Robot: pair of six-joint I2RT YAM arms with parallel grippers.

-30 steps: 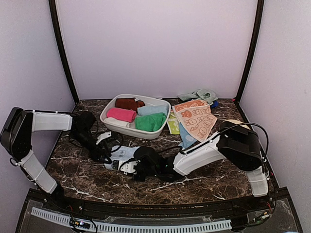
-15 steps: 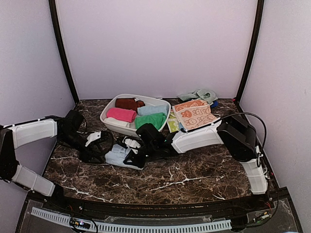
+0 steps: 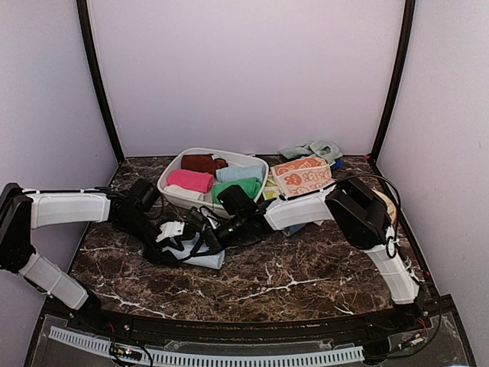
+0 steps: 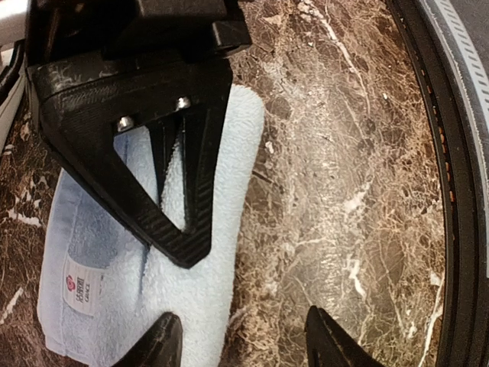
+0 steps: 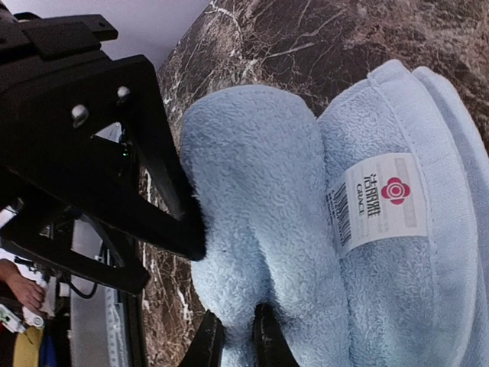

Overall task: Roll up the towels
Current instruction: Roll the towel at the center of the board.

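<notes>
Fingers (image 5: 208,345) of the right gripper (image 5: 235,345) are clenched almost tip to tip on a plump fold of the pale blue towel (image 5: 267,191), gripping it. The left gripper (image 4: 246,348) is released. Its fingers (image 4: 164,345) stand apart, one tip over the towel's edge and the other over bare marble, holding nothing. The two grippers are close together over this towel.

The towel lies on the table (image 3: 306,267), left of centre, between the basin (image 3: 170,174) and the near edge. Its long axis runs roughly along the near edge, left to right, with the right end a little nearer that edge. It is partly rolled: one thick fold bulges beside a flatter layer, which carries a white label (image 5: 374,202) with a red flower mark.

That is the one towel under the grippers. Four rolls lie in the basin — a brown roll (image 3: 202,162), a pink roll (image 3: 191,180), a pale blue roll (image 3: 239,173) and a green roll (image 3: 238,188). A pale piece below the pink one is too hidden to name.

Right of the basin, at least two peach printed towels lie flat. A strip of one yellow-green towel (image 3: 272,196) shows beside it, partly under the right arm. One crumpled pale green cloth (image 3: 313,149) sits at the far edge.
</notes>
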